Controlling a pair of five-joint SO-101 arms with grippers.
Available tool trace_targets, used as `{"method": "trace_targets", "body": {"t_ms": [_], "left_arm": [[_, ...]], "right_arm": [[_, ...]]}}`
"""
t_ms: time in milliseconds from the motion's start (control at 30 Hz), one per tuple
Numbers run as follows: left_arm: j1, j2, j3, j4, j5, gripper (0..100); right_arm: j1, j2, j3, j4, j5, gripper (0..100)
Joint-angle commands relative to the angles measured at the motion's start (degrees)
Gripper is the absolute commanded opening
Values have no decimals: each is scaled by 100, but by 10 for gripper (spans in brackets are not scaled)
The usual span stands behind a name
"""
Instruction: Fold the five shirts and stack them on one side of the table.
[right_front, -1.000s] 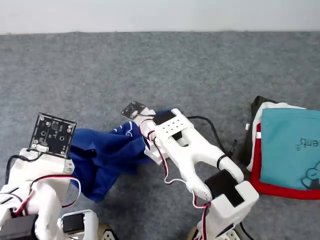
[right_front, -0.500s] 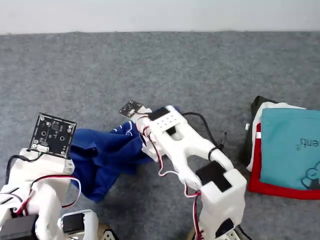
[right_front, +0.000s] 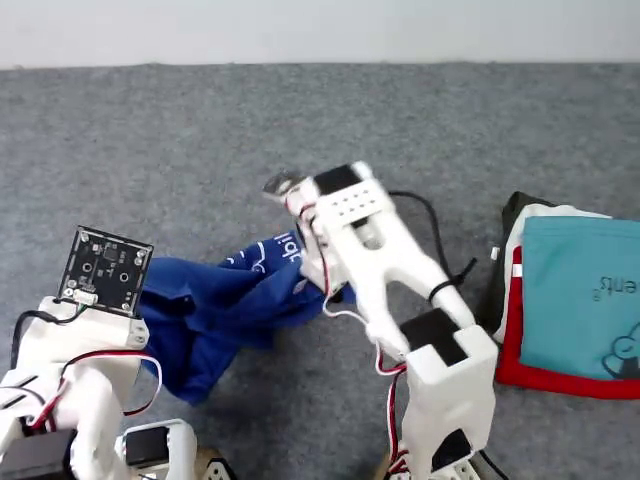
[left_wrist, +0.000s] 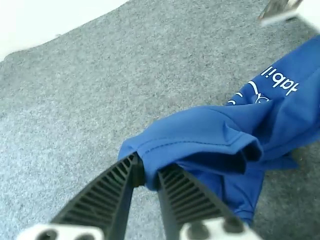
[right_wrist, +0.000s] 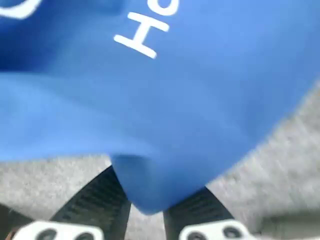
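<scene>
A dark blue shirt (right_front: 225, 305) with white print lies crumpled on the grey table, between both arms. My left gripper (left_wrist: 145, 176) is shut on a folded edge of the blue shirt (left_wrist: 210, 135) at its left end; that arm stands at the lower left of the high view. My right gripper (right_wrist: 146, 197) is shut on another edge of the blue shirt (right_wrist: 165, 95), which hangs over its fingers. In the high view the right arm (right_front: 370, 250) holds that end near the table's middle. A stack of folded shirts (right_front: 575, 300), teal on top, lies at the right edge.
The grey felt table (right_front: 180, 140) stretches bare behind and to the left of the arms. Black cables run along the right arm. The folded stack shows red, white and black layers under the teal one.
The right gripper has shut on its end of the blue shirt. The left arm has stayed still.
</scene>
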Motion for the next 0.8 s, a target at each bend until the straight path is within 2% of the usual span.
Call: {"method": "trace_targets", "body": {"t_ms": [0, 133, 367, 567, 767], "left_arm": [[-26, -35, -22, -123, -26, 14], [-35, -53, -66, -466, -35, 14], [-26, -53, -57, -2154, -9, 14], [-9, -62, -84, -3279, -9, 14], [9, -62, -681, -4105, -9, 14]], "right_arm": [[251, -48, -932, 769, 70, 9], [549, -655, -1336, 778, 44, 9], [998, -2695, -1398, 778, 35, 9], [1508, -4277, -1398, 760, 35, 9], [1587, -5631, -1398, 585, 26, 9]]}}
